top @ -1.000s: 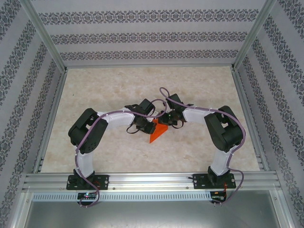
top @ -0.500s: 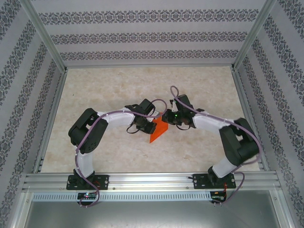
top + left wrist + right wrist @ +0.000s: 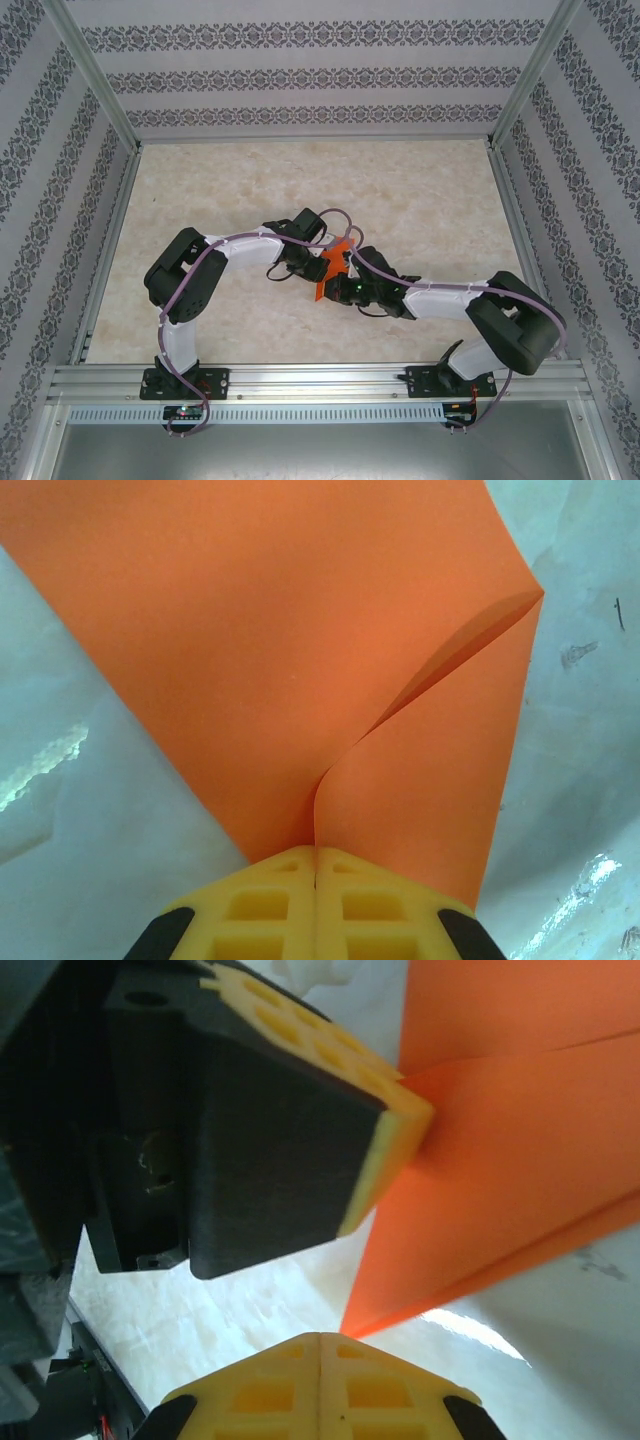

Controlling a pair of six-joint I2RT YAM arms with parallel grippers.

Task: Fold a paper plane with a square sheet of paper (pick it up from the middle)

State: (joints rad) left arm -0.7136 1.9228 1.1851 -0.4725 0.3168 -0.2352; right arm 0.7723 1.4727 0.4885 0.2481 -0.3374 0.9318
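The square sheet of paper (image 3: 329,266) is bright orange and folded into layers with a sharp crease and a pointed lower corner. It lies on the table's middle. My left gripper (image 3: 314,262) is shut on its edge; in the left wrist view the yellow fingertips (image 3: 280,880) pinch the paper (image 3: 300,650) where two layers meet. My right gripper (image 3: 338,284) sits just near-right of the paper, shut. In the right wrist view the paper's (image 3: 520,1130) lower corner ends right at my shut gripper (image 3: 320,1345), a little right of the seam; no paper shows between the pads. The left gripper's finger (image 3: 290,1130) looms above.
The table (image 3: 420,200) is a pale marbled surface ringed by aluminium rails (image 3: 300,378) and patterned walls. The right arm's elbow (image 3: 515,325) juts low toward the near right rail. Purple cables run along both arms.
The right arm swung from the paper's far-right side round to its near side, and its elbow dropped toward the right rail. Its jaws closed. The left gripper kept hold of the paper.
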